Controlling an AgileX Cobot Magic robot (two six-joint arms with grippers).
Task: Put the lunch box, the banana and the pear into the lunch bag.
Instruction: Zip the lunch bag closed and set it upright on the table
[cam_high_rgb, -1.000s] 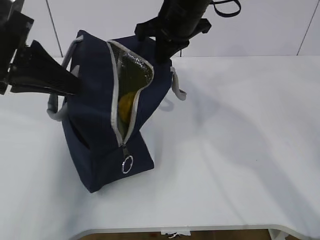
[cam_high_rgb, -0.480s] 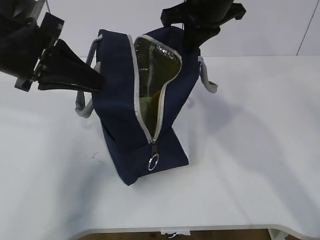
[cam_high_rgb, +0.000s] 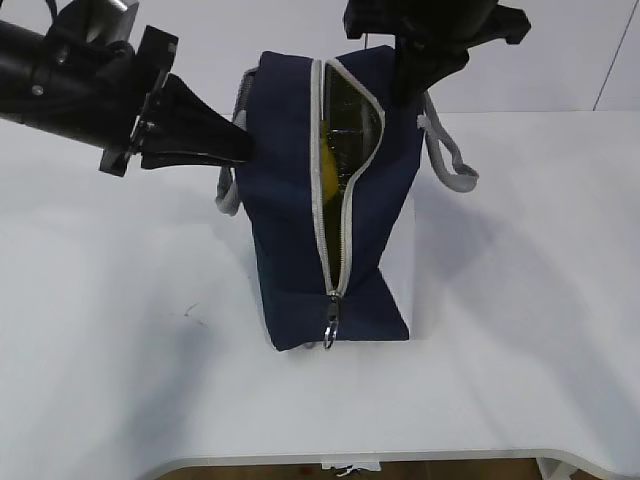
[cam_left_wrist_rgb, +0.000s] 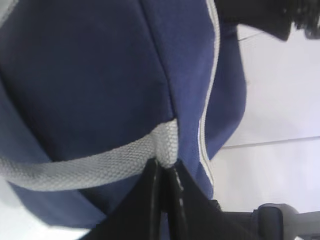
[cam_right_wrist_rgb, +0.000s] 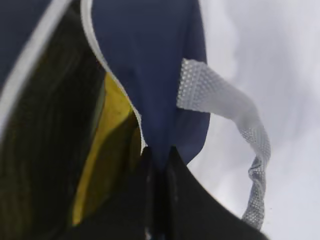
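Now: both grippers pinching the lunch bag, yellow showing inside

Start at the left of the lunch bag (cam_high_rgb: 300, 190), your landmark throughout. Your left gripper (cam_high_rgb: 240, 148) comes in from the bag's left side and meets its upper left wall, right where a grey handle (cam_left_wrist_rgb: 85, 167) is sewn on. In the left wrist view its fingers (cam_left_wrist_rgb: 172, 195) are pressed together on the navy fabric and the end of that webbing strap.

The bag itself stands upright on the white table (cam_high_rgb: 520, 330), well clear of the table's front edge. Its grey zipper (cam_high_rgb: 335, 240) is parted from the top down most of the front face, and the metal ring pull (cam_high_rgb: 329, 335) hangs at the bag's bottom front. Through the gap you can see silver foil lining and a yellow thing, likely the banana (cam_high_rgb: 326, 172); you cannot tell more of the contents.

Your right gripper (cam_high_rgb: 408, 88) reaches down onto the bag's upper right edge. The right wrist view shows its fingers (cam_right_wrist_rgb: 175, 180) closed on the navy wall just beside the zipper rim, with the second grey handle (cam_right_wrist_rgb: 235, 120) looping loose to the right of the bag.
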